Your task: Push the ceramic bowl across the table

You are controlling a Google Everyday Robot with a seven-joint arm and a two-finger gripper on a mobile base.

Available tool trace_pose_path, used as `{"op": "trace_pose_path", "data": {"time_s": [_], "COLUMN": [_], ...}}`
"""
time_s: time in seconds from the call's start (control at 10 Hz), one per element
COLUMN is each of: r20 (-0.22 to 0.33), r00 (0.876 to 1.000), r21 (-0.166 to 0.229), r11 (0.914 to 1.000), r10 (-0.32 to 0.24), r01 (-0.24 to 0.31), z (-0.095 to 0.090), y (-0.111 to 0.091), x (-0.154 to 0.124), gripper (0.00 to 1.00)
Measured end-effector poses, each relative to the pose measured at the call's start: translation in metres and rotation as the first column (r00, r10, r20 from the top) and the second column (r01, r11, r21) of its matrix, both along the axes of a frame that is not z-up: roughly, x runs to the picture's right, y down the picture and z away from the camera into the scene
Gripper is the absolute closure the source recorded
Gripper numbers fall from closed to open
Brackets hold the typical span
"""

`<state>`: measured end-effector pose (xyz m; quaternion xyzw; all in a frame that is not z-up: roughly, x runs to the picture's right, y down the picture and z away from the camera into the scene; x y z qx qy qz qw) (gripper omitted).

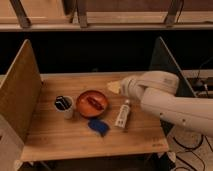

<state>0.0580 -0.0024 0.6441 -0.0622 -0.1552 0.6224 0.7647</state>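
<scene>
The orange-red ceramic bowl sits near the middle of the wooden table, with a darker red patch inside. My white arm reaches in from the right. Its gripper is a pale tip just right of and behind the bowl, high above the rim and the tabletop. Most of the gripper is hidden by the arm's wrist.
A small white mug stands left of the bowl. A flat blue piece lies in front of it. A white tube lies to its right under my arm. Upright wooden panels flank both sides.
</scene>
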Motion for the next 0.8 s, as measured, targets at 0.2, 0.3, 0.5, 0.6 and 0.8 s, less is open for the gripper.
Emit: {"op": "trace_pose_path", "data": {"time_s": [0.2,0.3,0.5,0.6,0.8], "r20": [-0.012,-0.018,-0.024,-0.022,-0.024], "r00": [0.994,0.989,0.98,0.978,0.976], "r21": [-0.08,-0.117,-0.196,-0.228,-0.246], "r11": [0.9908,0.9826,0.9625,0.9531,0.9479], "r10": [-0.111,-0.147,-0.196,-0.21,-0.214], "r01": [0.11,0.144,0.187,0.199,0.202], "z": [0.026,0.037,0.058,0.066,0.07], "y": [0.041,0.055,0.081,0.091,0.097], "x": [-0.018,-0.025,-0.036,-0.042,-0.044], "gripper": [0.37,0.37,0.37,0.37,0.37]}}
